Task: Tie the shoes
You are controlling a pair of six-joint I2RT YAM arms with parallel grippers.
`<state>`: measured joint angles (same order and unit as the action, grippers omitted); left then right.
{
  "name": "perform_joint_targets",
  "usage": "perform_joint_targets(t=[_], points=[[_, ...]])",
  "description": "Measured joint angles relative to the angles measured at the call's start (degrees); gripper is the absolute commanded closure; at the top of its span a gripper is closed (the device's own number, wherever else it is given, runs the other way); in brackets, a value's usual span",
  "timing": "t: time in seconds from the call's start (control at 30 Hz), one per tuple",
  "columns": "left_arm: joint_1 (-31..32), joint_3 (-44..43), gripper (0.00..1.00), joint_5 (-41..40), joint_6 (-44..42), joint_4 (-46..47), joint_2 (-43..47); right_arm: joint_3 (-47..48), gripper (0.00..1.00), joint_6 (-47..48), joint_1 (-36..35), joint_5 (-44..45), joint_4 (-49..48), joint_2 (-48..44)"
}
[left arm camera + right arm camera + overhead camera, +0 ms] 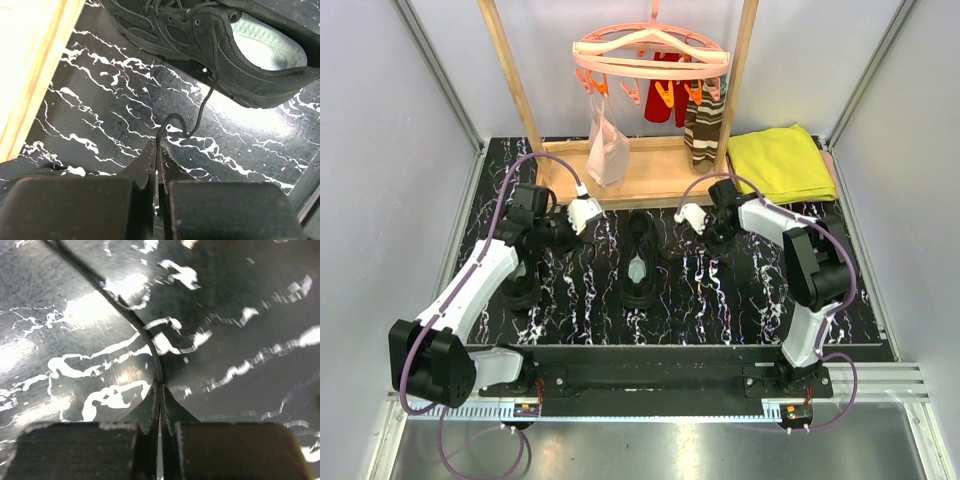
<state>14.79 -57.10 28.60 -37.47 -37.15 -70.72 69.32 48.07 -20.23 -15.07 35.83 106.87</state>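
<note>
A black low-top shoe [641, 262] with a pale insole lies toe-away in the middle of the black marbled mat; it also fills the top of the left wrist view [225, 45]. A second black shoe [523, 290] lies at the left, partly under my left arm. My left gripper [592, 216] is left of the middle shoe, shut on a thin black lace [197, 117] that runs slack from the shoe's eyelets to its tips [157, 142]. My right gripper [682, 217] is right of the shoe, shut on the other lace [135, 322], which curves up-left from its tips [160, 386].
A wooden rack [620, 170] stands behind the shoe, with a pink clip hanger [650, 55] holding a pale cloth, a red item and striped brown socks [703, 130]. A yellow cloth [780, 160] lies at back right. Grey walls close both sides.
</note>
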Motion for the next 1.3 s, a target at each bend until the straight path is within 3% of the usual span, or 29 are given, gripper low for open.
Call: perform_joint_targets(t=[0.3,0.53,0.8,1.17,1.3], points=[[0.00,6.69,1.00,0.83,-1.16,4.37,9.18,15.69,1.00,-12.66,3.02,-9.22,3.85,-6.64],[0.00,11.67,1.00,0.74,-5.40,7.15,17.66,27.36,1.00,-18.73,-4.68,-18.08,2.49,-9.44],[0.98,18.53,1.00,1.18,-11.54,6.56,27.76,34.62,1.00,-21.88,-17.84,-22.80,0.85,-1.03],[1.29,22.05,1.00,1.31,-18.08,-0.11,36.72,37.48,1.00,-24.41,-25.07,-24.98,-1.75,12.09],[1.29,23.30,1.00,1.64,-20.15,-3.54,39.43,37.94,0.73,-25.81,-27.17,-25.09,-1.75,15.58]])
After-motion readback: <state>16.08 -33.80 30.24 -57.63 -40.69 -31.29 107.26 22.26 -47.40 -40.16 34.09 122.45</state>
